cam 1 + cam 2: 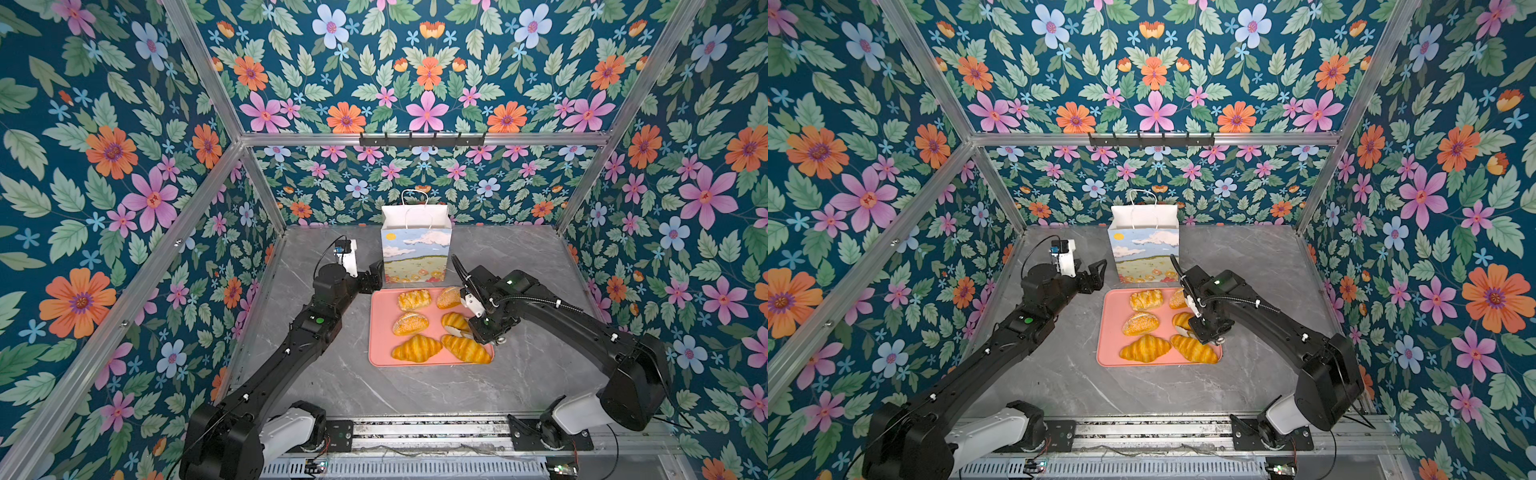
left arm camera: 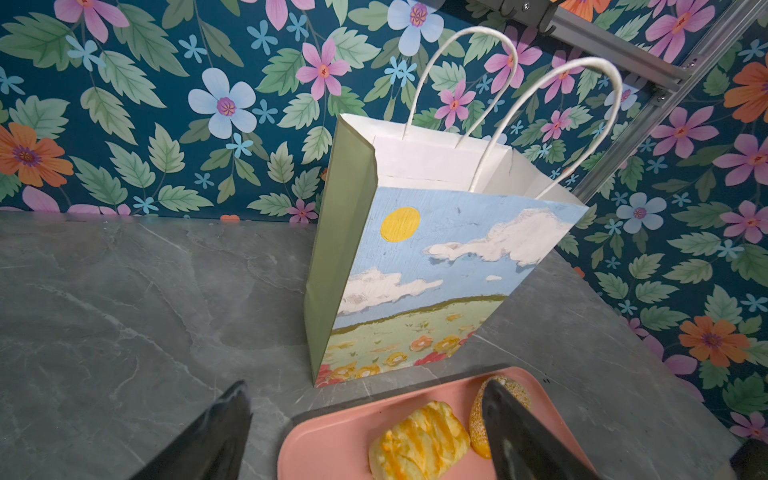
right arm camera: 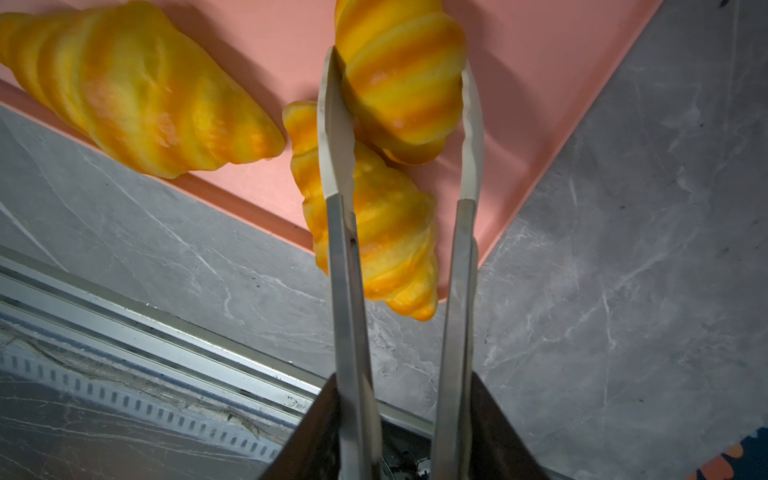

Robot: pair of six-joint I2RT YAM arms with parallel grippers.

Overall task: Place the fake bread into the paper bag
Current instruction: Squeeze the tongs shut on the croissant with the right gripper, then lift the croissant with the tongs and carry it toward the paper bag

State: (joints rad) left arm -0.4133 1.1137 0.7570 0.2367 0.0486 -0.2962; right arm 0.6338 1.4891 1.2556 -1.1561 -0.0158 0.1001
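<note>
At the left of both top views, the left gripper hangs with its jaws spread wide and nothing between them. It is just beside the lower left corner of the paper bag and not touching it. The bag stands upright at centre frame, mouth open, with nothing bracing it.

Below it lies the pink tray, and all six pieces of fake bread are over the tray, none in the bag. Toward the tray's right side, the tongs are squeezed narrow onto one croissant, with a tip pressed to each flank. We cannot tell whether it has left the tray. The right gripper is clamped on the tongs' arms.

We see three risks:
- **Slipping:** the croissant is rounded and glossy and is pinched only at its flanks, so it could squirt out during the carry.
- **Snagging:** a neighbouring croissant lies right under one tong arm, so a sideways pull could drag it off the tray's near edge.
- **Tipping the bag:** the bag looks light, so a tong arm knocking its rim could topple it while the left gripper stands off.
</note>
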